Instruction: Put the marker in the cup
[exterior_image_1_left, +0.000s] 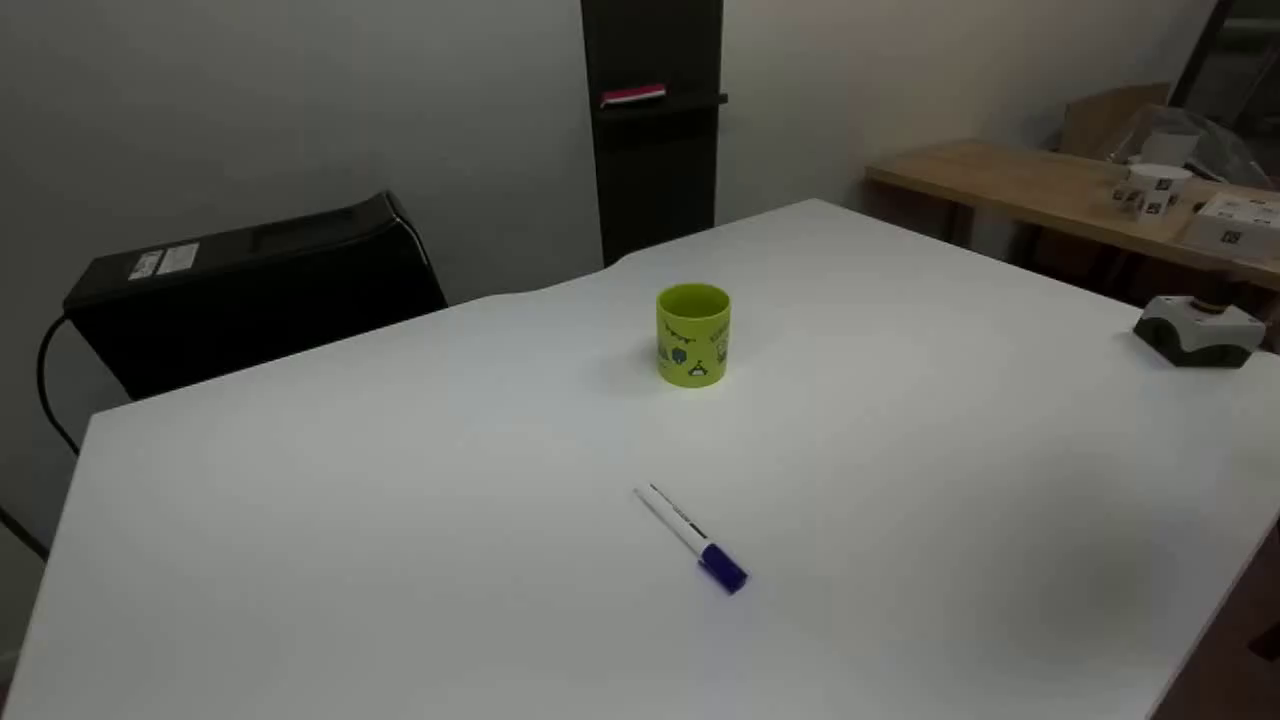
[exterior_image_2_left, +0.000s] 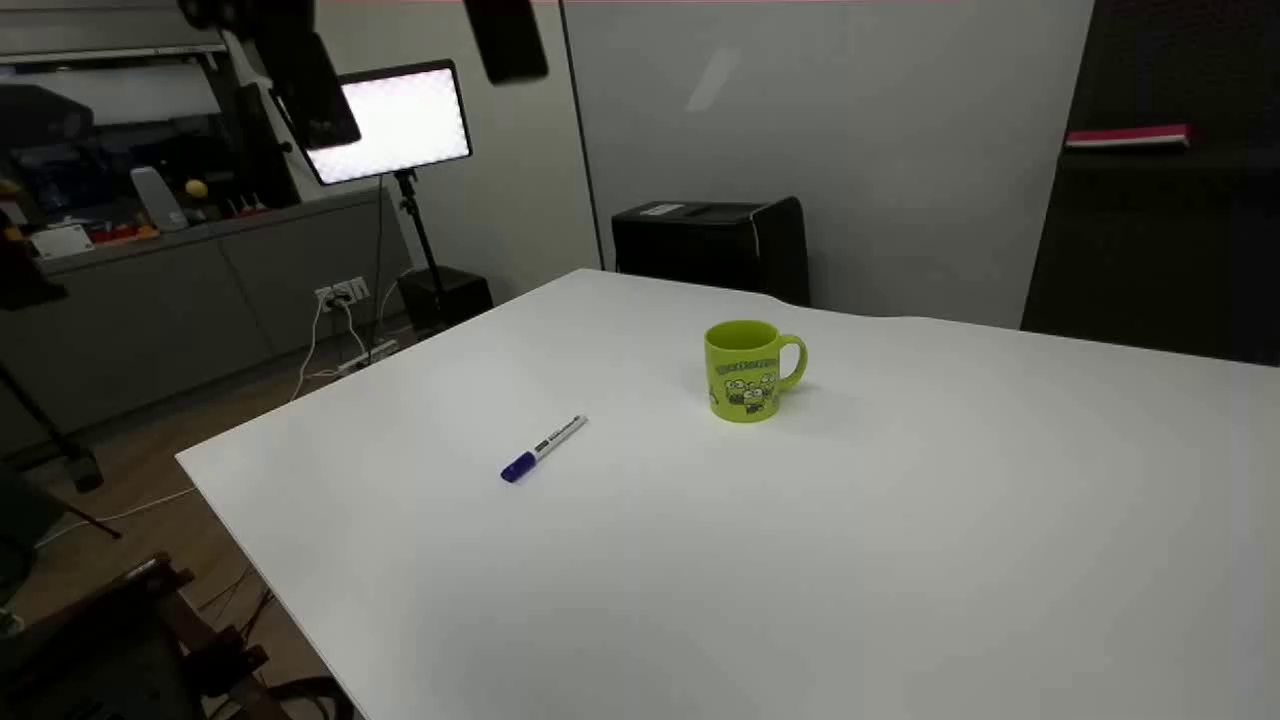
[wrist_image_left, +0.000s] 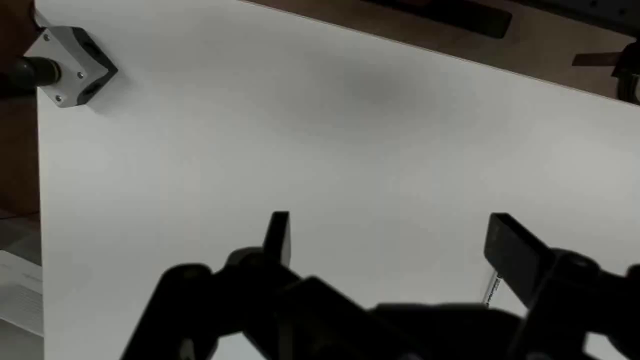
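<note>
The marker lies flat on the white table, its white barrel and dark blue cap showing in both exterior views (exterior_image_1_left: 690, 533) (exterior_image_2_left: 546, 447). In the wrist view only a short piece of its barrel (wrist_image_left: 492, 290) shows, partly hidden by the gripper. The yellow-green cup stands upright on the table beyond the marker in both exterior views (exterior_image_1_left: 692, 340) (exterior_image_2_left: 742, 380). Its handle shows in an exterior view. The cup is out of the wrist view. My gripper (wrist_image_left: 390, 220) is open, with nothing between its fingers. Its fingertips hang high above the table in an exterior view (exterior_image_2_left: 428, 98).
A grey-and-black switch box with a dark knob stands at the table's edge (exterior_image_1_left: 1198, 332) (wrist_image_left: 75, 67). A black case (exterior_image_1_left: 260, 290) stands behind the table. A wooden side table (exterior_image_1_left: 1000, 185) holds paper cups and a box. A lit panel (exterior_image_2_left: 405, 125) stands beyond.
</note>
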